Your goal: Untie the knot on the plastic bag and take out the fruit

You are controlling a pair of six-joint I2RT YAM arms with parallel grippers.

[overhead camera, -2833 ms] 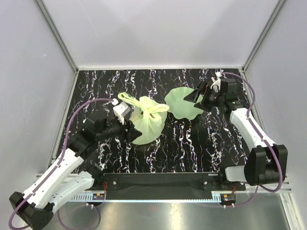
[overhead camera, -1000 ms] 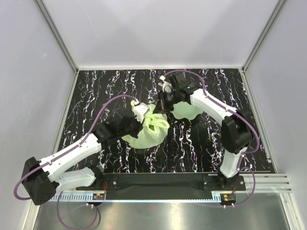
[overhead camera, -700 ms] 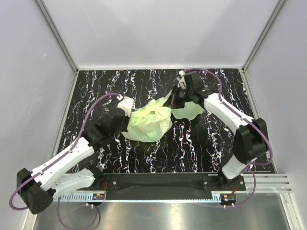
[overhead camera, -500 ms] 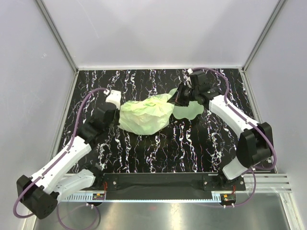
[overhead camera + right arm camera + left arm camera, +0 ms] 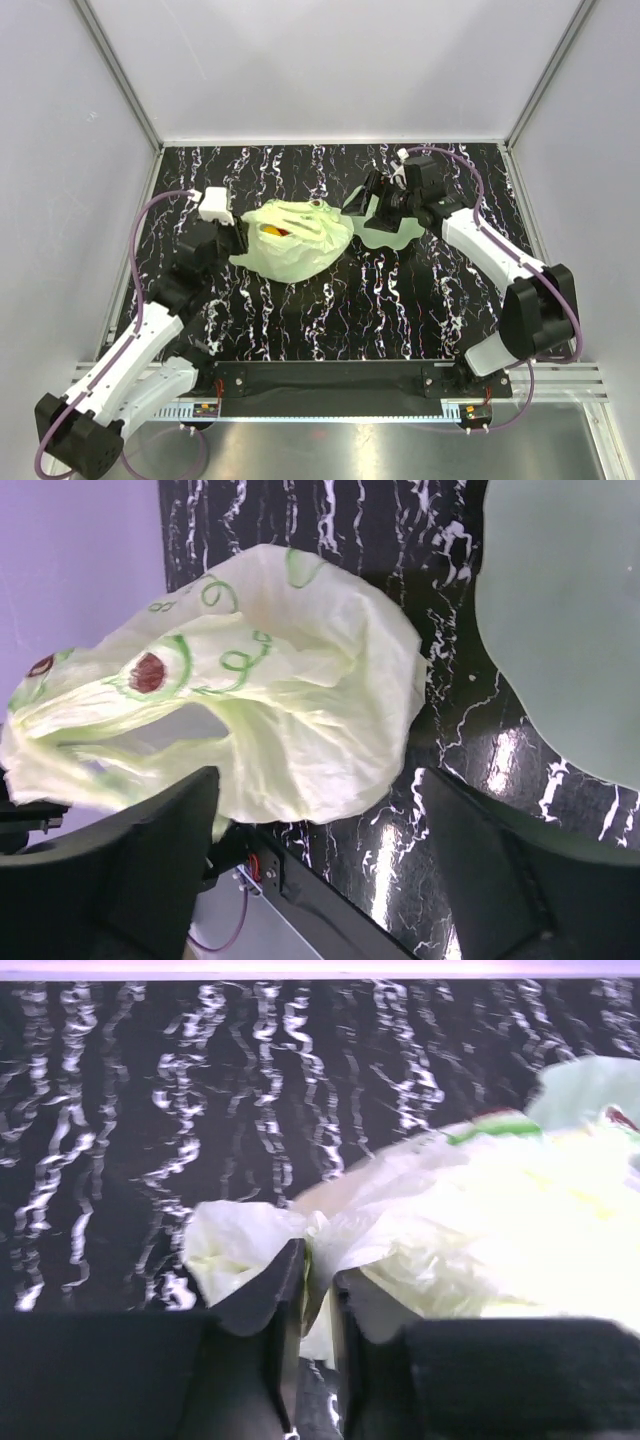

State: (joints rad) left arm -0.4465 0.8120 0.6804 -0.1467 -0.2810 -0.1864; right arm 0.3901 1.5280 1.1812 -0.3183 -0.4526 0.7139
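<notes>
Thin, crinkly, translucent pale yellow-green plastic bag [image 5: 300, 250] lay slumped and spread wide on counter [image 5: 400, 300], left of centre, mouth gaping upward. Some fruit [image 5: 274, 231] showed in opening: yellow-orange round piece [image 5: 268, 230] touching red piece [image 5: 283, 232].

- A pale green plastic bag [image 5: 300, 245] is seen spread wide on the black marbled table [image 5: 400, 300], just left of the frame's centre.
- Through its open top, fruit [image 5: 271, 231] is shown: a yellow-orange piece with a red one touching it on the right.
- The bag's left edge is met by the left gripper [image 5: 236, 243].
- The right gripper [image 5: 368, 197] is held over the upper-left rim of a green dish [image 5: 400, 235], just beside the bag's right end.
</notes>
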